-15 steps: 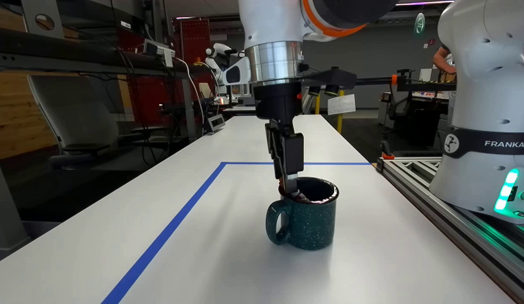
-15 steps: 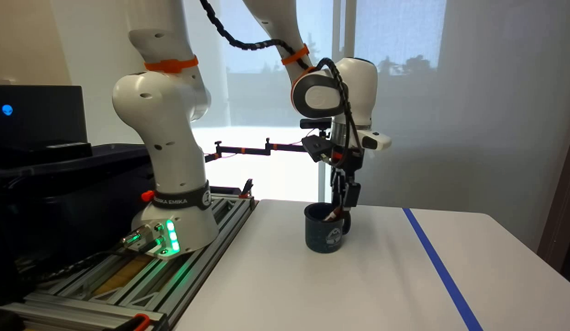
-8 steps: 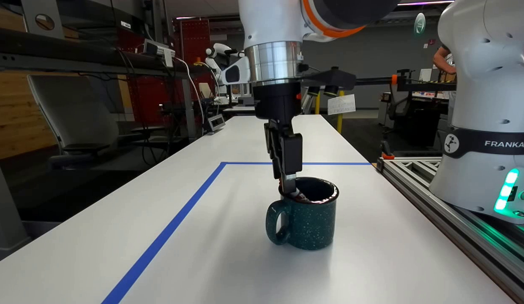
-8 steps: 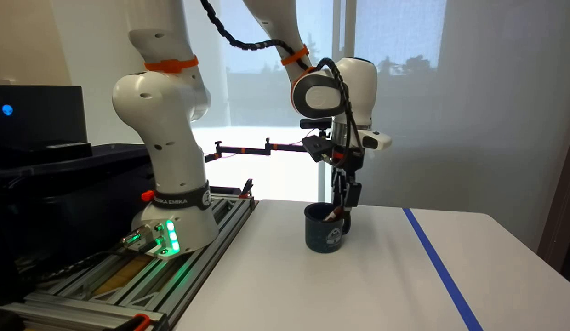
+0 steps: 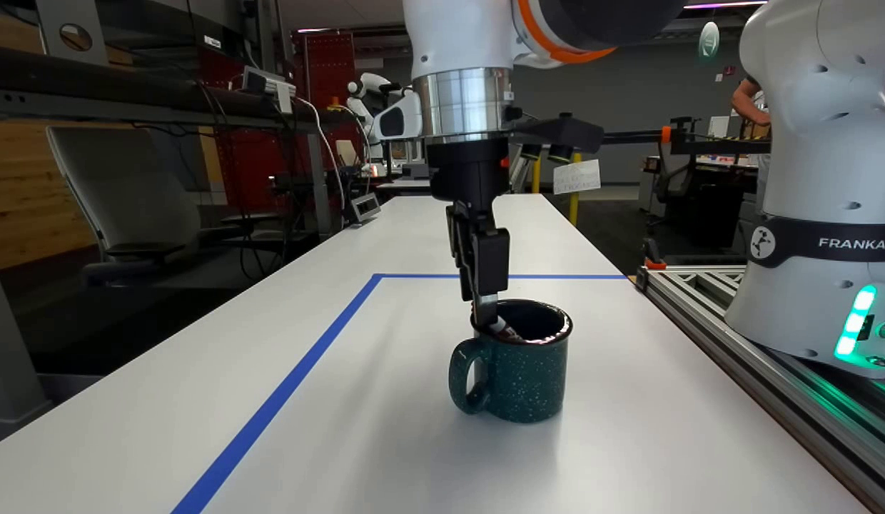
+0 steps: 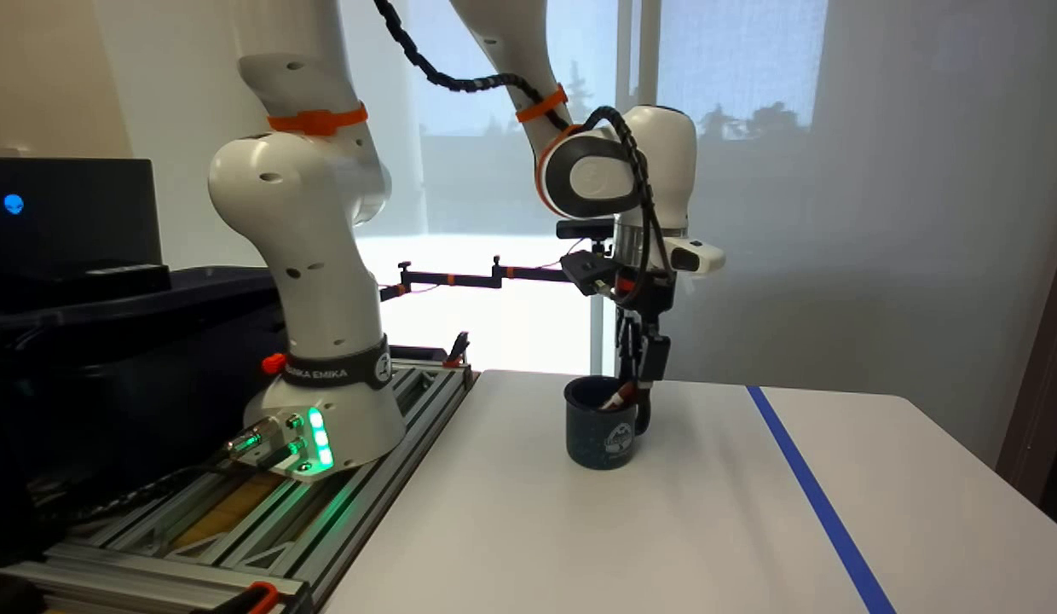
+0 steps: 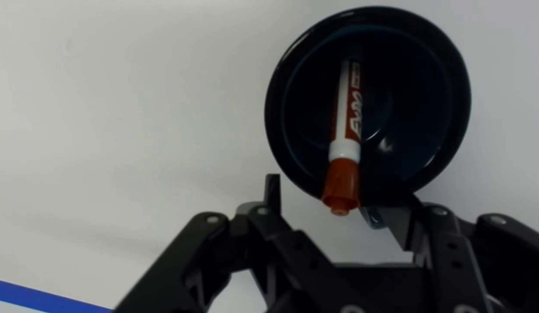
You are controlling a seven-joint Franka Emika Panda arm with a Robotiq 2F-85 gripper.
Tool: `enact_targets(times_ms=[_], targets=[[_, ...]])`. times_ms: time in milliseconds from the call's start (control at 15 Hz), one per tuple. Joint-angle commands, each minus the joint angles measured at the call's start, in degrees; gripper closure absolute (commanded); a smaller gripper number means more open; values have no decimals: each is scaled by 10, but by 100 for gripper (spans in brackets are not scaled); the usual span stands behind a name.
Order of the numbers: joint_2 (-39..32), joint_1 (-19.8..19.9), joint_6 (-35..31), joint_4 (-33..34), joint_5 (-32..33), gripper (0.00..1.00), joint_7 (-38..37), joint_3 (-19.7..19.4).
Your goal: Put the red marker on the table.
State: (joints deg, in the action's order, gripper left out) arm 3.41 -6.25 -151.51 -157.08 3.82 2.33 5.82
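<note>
Inside the mug (image 5: 526, 378) we log the red marker (image 7: 345, 130), printed EXPO, tilted, cap (image 7: 341, 180) uppermost. At the mug's edge, pincer (image 7: 339, 206) spread either side of the cap, gripping nothing. Well apart from the mug, robot base (image 5: 810, 300) lettered FRANKA EMIKA.

In the wrist view we lose the twelve-o'clock end of the marker (image 7: 346, 117) in the dark mug (image 7: 460, 100); the gripper (image 7: 337, 203), cut off at six, covers part of the handle (image 7: 374, 219). In an exterior view we cannot read the sign (image 5: 577, 176) at two o'clock.
</note>
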Motion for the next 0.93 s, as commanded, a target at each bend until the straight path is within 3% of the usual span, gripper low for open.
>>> enact_targets(times_ms=[0, 200, 333, 400, 533, 600, 867], targets=[[20, 0, 8, -4, 23, 37, -31, 7], [21, 0, 9, -4, 30, 44, -44, 9], [19, 1, 11, -4, 32, 58, -52, 9], [19, 1, 10, -4, 33, 55, -56, 9], [19, 2, 10, -4, 33, 64, -60, 9], [19, 1, 10, -4, 33, 60, -62, 9], [21, 1, 10, -4, 33, 61, -67, 9]])
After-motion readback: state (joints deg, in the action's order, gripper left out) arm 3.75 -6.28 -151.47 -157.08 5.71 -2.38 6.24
